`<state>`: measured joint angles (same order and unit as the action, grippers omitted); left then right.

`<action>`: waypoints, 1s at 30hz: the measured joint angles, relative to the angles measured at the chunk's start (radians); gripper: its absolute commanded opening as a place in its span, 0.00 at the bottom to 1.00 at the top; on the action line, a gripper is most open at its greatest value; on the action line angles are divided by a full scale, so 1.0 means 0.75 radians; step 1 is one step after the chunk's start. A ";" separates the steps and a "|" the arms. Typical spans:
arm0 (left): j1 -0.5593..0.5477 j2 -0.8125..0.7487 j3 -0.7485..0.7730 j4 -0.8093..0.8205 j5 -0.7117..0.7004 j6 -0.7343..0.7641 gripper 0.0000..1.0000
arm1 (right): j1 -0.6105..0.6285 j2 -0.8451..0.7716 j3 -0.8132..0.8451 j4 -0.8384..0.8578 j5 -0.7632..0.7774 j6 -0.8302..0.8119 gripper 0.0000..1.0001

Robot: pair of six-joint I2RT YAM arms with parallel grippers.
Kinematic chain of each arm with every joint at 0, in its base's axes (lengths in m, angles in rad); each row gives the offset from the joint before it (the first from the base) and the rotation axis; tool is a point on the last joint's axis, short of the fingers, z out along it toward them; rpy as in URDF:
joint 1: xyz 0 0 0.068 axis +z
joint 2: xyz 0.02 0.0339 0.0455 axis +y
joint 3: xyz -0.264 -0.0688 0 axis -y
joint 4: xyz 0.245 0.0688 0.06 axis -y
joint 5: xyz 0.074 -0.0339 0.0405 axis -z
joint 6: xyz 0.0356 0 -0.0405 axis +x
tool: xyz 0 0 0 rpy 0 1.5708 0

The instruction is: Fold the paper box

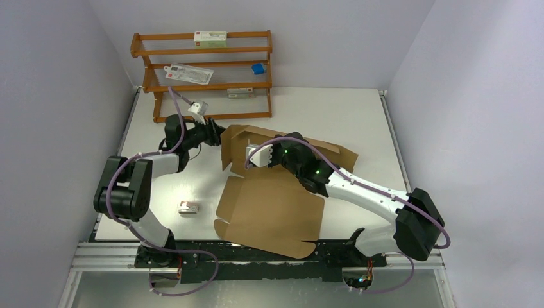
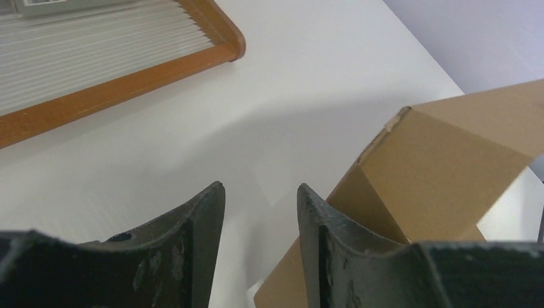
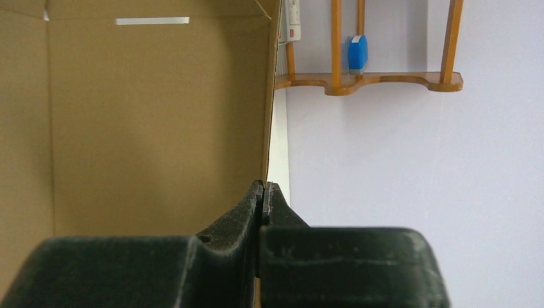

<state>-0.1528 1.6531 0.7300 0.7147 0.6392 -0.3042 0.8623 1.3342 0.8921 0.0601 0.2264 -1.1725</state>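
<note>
The paper box (image 1: 269,205) is a brown cardboard sheet lying flat at the table's middle front, with its far panels raised. My right gripper (image 1: 251,157) is shut on the edge of a raised panel (image 3: 154,128); in the right wrist view the jaws (image 3: 264,184) meet on the panel's thin edge. My left gripper (image 1: 218,133) is open and empty just left of the raised left flap. In the left wrist view the gripper (image 2: 261,186) shows bare table between its fingers, and the folded flap (image 2: 436,173) stands to the right, behind the right finger (image 2: 321,218).
An orange-brown wooden rack (image 1: 202,77) stands at the back left, holding white cartons and a small blue object (image 1: 258,68). Its base rail shows close to the left gripper (image 2: 128,70). A small white item (image 1: 188,207) lies on the table left of the sheet.
</note>
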 measured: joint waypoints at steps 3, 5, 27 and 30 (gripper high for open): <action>-0.010 -0.009 -0.003 0.003 0.030 -0.001 0.46 | 0.000 0.001 -0.009 0.022 0.024 -0.002 0.00; -0.018 -0.023 -0.011 0.004 0.043 -0.001 0.43 | 0.001 0.001 -0.020 0.043 0.035 -0.004 0.00; -0.136 -0.263 -0.273 0.077 -0.095 -0.075 0.41 | 0.057 -0.004 -0.081 0.108 0.068 -0.072 0.00; -0.138 -0.286 -0.315 0.112 -0.111 -0.077 0.41 | 0.066 -0.004 -0.081 0.107 0.074 -0.077 0.00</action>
<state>-0.2565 1.4384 0.4938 0.7986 0.5556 -0.3622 0.9115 1.3315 0.8310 0.1406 0.2817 -1.2304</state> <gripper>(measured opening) 0.407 0.016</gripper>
